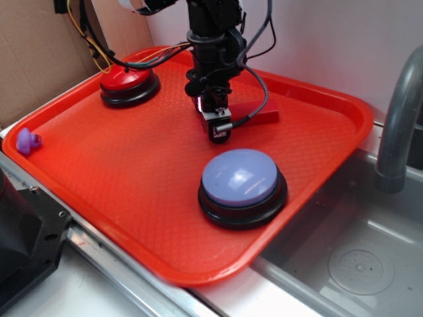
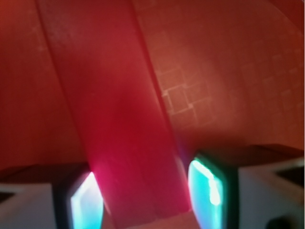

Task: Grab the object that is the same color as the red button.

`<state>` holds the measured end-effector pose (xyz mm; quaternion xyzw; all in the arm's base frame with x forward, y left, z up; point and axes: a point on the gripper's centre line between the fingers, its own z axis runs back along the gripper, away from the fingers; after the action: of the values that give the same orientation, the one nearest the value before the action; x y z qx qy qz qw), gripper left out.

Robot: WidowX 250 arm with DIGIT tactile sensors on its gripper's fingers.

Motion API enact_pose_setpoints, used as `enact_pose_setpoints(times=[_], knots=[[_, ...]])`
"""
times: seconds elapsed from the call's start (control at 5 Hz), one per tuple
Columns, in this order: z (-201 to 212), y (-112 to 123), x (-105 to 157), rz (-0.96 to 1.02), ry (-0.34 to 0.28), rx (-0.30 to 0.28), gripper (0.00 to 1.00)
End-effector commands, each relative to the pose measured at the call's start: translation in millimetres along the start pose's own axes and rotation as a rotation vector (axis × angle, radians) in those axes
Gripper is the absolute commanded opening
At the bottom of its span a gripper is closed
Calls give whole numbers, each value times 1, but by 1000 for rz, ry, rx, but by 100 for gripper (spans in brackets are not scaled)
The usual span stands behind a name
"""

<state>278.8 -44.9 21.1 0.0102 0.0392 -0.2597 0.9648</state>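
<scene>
Already the tool is down over the red block on the tray at upper centre, its jaws closed against either side, so only the lift seems left to do.

I see open tray floor left of my gripper. The lavender button blocks the near side, the red button sits far left, the faucet stands outside.

A mock kitchen counter: a steel sink with a grey faucet, cardboard behind.
</scene>
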Motion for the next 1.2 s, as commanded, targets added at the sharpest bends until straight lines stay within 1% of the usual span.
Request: enact_pose_setpoints(times=[0.0,0.2,0.4,0.6,0.8,1.0], knots=[[107,17,-82,-16,17,113,0],[154,16,-128,29,47,58,0],[192,9,-154,94,57,82,0],[203,10,-165,126,47,93,0],[202,14,-165,150,27,67,0],[198,14,-159,163,46,82,0]])
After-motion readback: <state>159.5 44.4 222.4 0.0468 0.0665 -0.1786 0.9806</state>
